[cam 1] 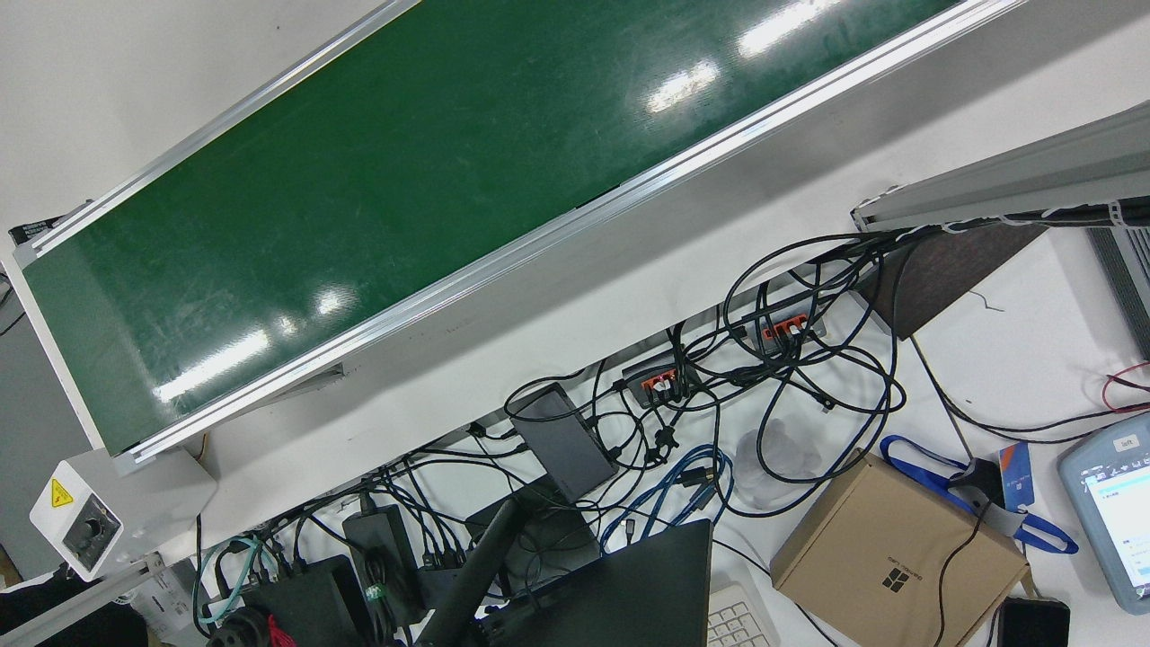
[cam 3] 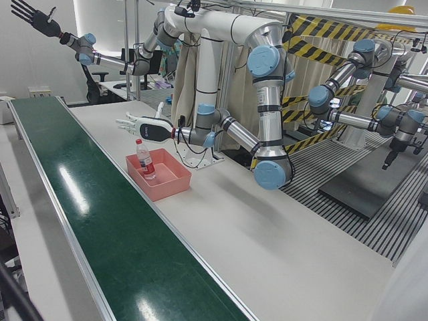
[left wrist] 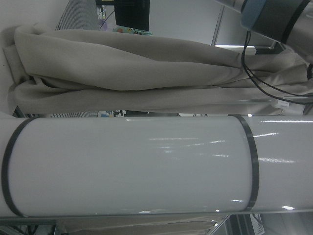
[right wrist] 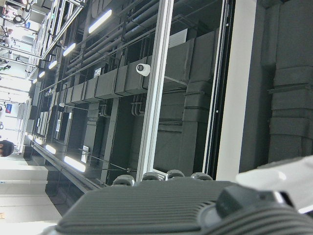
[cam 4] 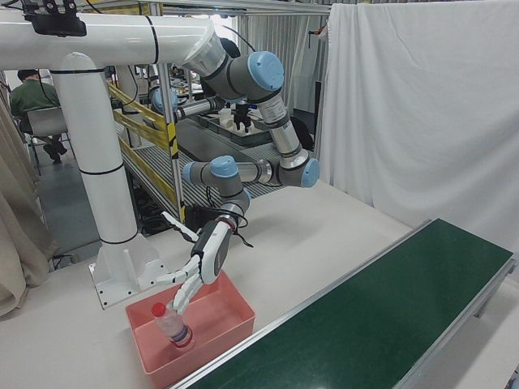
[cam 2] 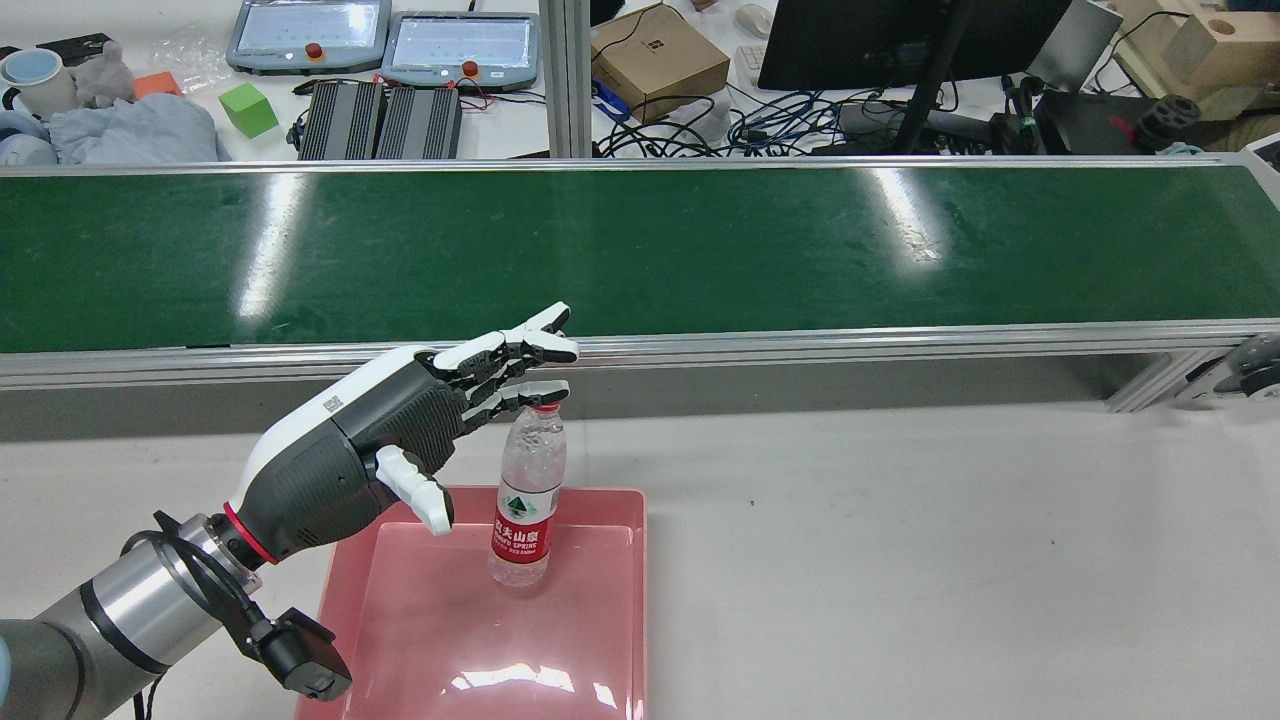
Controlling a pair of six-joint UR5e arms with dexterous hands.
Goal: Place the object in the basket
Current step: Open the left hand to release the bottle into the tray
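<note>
A clear water bottle (cam 2: pixel 525 500) with a red cap and red label stands upright in the far part of the pink basket (cam 2: pixel 440 630). My left hand (cam 2: pixel 400 430) hovers beside and above the bottle, open. Its fingers (cam 2: pixel 520 350) are spread out over the cap, and none wraps the bottle. The left-front view shows the same bottle (cam 3: pixel 144 160), basket (cam 3: pixel 172 182) and left hand (cam 3: pixel 144 127). So does the right-front view: bottle (cam 4: pixel 170 324), basket (cam 4: pixel 223 312), left hand (cam 4: pixel 199 263). My right hand (cam 3: pixel 30 17) is raised high and far from the table, with its fingers spread and holding nothing.
A long green conveyor belt (cam 2: pixel 640 250) with aluminium rails runs along the table's far side, just beyond the basket. Behind it a desk holds teach pendants (cam 2: pixel 460 45), a cardboard box (cam 2: pixel 655 55), a monitor and tangled cables. The white table (cam 2: pixel 900 560) stretches to the right of the basket.
</note>
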